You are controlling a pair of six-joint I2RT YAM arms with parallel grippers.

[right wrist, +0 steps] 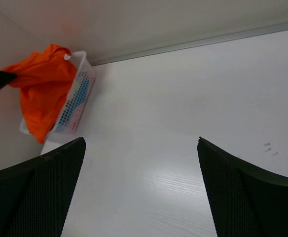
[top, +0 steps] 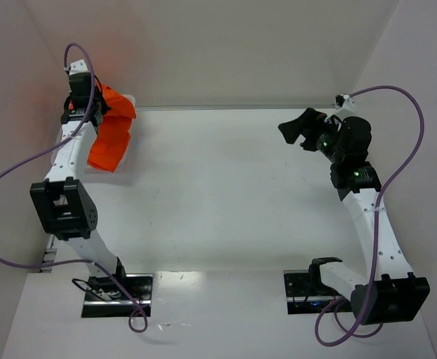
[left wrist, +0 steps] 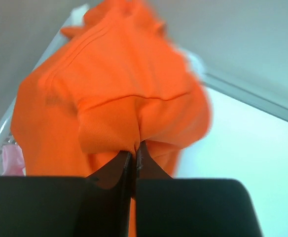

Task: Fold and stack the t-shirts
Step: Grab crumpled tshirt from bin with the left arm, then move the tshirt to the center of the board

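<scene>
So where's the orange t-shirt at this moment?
In the top view the orange t-shirt is at the far left corner of the table, pinched in the shut left gripper and hanging at the white lattice basket.

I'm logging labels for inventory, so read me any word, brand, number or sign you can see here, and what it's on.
No readable text in any view.
orange t-shirt: plain, no print or tag showing.
white basket: no label visible.
faint specks on the table: too small to tell whether they are writing.
</scene>
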